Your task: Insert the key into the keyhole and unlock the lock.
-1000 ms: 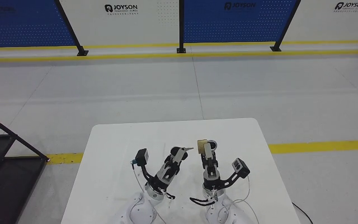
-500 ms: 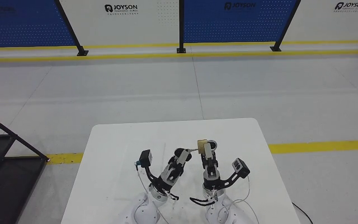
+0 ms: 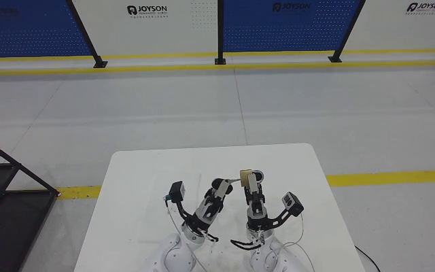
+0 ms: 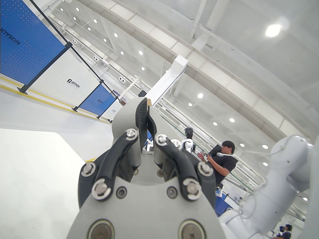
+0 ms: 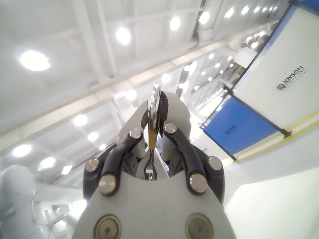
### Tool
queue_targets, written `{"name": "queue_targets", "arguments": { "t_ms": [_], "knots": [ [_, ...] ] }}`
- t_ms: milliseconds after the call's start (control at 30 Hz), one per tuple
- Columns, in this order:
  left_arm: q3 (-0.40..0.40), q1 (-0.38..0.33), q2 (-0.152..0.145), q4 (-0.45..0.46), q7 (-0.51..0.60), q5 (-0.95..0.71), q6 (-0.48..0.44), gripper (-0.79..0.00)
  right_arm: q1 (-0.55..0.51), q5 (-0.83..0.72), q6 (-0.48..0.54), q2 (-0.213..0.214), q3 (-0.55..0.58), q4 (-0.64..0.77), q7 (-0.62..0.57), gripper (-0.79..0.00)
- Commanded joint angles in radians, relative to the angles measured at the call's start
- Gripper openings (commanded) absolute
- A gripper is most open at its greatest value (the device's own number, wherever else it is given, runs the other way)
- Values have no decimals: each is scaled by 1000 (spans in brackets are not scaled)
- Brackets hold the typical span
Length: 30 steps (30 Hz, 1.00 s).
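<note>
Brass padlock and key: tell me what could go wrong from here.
1. The small metal key is held only at the tips of the shut left hand; pushed against the brass padlock, it could slip or twist in that pinch.
2. The right hand grips the padlock by its faces above the white table; a misaligned push might pivot it or knock it loose.
</note>
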State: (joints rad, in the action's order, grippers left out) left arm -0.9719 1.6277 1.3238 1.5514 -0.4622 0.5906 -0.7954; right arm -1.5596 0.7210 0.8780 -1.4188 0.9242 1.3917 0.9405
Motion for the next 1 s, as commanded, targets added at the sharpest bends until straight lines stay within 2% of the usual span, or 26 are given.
{"name": "queue_targets", "arguments": {
  "t_ms": [0,367,600,967],
  "knots": [
    [1,0,1,0,1,3,2,-785,0,0,0,0,0,0,0,-785],
    [3,-1,8,-3,-6,10,9,-785,0,0,0,0,0,0,0,-785],
    [6,0,12,-2,-7,19,9,-785,-14,-33,-38,-1,13,33,-69,-785],
    [5,4,17,1,-17,39,16,-785,-23,-1,-51,-8,22,39,-100,-785]
  ]
}}
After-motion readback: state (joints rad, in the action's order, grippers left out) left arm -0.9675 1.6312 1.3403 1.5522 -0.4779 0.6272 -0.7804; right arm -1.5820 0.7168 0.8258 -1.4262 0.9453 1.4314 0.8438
